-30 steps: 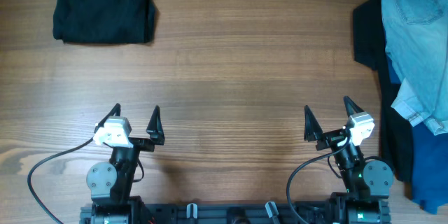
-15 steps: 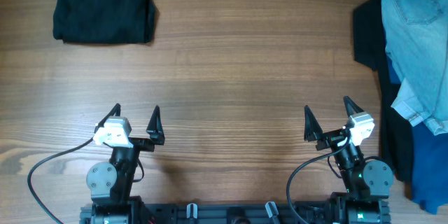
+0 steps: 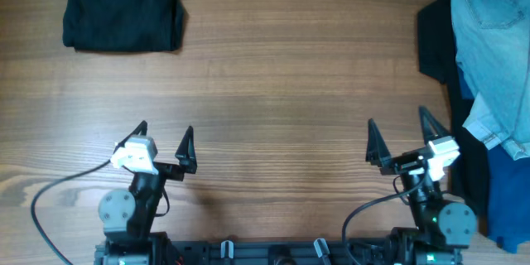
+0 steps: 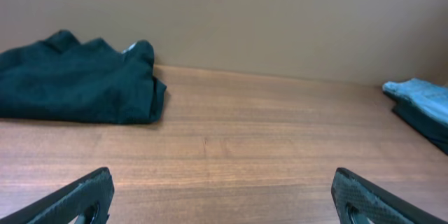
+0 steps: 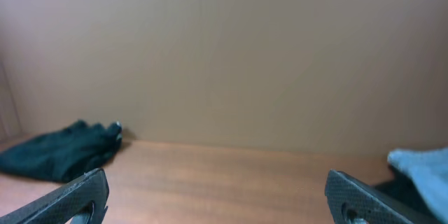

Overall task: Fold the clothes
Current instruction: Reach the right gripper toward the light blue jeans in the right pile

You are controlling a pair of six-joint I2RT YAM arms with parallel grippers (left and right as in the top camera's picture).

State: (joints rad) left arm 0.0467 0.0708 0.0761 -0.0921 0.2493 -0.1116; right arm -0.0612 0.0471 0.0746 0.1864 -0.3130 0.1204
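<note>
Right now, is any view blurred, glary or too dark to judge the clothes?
Overhead: even light, no glare, table grain sharp, though the black garment is too dark to show folds. Left wrist: clear, slightly soft. Right wrist: softest, mostly plain wall.

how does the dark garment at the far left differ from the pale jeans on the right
The dark garment is near black; the jeans are faded blue denim. The dark garment sits alone as a compact bundle; the jeans lie stretched long over other clothes. Both lie near an edge of the wooden table.
</note>
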